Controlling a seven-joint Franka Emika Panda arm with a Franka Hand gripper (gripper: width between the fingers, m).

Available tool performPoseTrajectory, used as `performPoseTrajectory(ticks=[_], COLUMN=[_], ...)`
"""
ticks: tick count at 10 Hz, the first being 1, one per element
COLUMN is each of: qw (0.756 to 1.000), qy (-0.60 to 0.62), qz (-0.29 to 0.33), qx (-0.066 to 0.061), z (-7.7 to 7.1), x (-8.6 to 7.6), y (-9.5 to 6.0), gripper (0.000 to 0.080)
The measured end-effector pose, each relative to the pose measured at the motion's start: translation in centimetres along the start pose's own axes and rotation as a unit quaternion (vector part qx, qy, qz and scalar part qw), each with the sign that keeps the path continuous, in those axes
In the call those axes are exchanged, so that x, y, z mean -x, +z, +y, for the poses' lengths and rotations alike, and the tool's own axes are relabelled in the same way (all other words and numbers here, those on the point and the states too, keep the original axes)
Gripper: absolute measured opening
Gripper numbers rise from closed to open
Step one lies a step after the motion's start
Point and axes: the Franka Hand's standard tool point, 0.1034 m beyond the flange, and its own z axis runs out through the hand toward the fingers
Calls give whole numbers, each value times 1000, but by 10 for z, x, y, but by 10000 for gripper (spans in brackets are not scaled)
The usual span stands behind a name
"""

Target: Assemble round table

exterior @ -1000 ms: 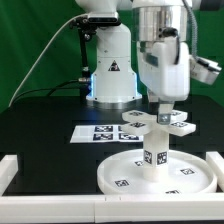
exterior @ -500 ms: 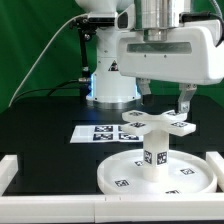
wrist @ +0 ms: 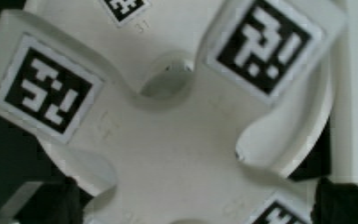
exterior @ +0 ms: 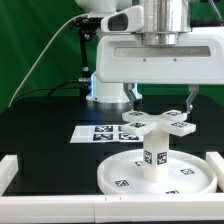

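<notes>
Hovering with gripper (exterior: 160, 100) spread wide and holding nothing, one finger (exterior: 133, 99) standing off each side of the foot (exterior: 155, 122), directly above it and not touching. Looking straight down in the wrist view onto the foot's (wrist: 167, 110) tagged arms and its centre, so lying dead below along the vertical axis of the leg (exterior: 155, 150). Sitting upright on the top (exterior: 125, 175) near the front wall, beside the marker board (exterior: 98, 133), the leg carrying the foot; likely needing only a straight drop to grip or turn.
</notes>
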Motion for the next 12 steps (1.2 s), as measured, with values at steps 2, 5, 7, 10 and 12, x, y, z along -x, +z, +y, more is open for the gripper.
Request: performPoseTrajectory(ticks=[2, 5, 7, 10, 12], qw=[998, 996, 997, 998, 998], qy=[-49, -83, -73, -59, -53], qz=[28, 26, 24, 21, 15], qx=[-2, 1, 3, 8, 11], z=[-5, -1, 6, 11, 10], x=[6, 6, 3, 2, 5], y=[-2, 1, 4, 11, 19], gripper=[649, 649, 649, 649, 649])
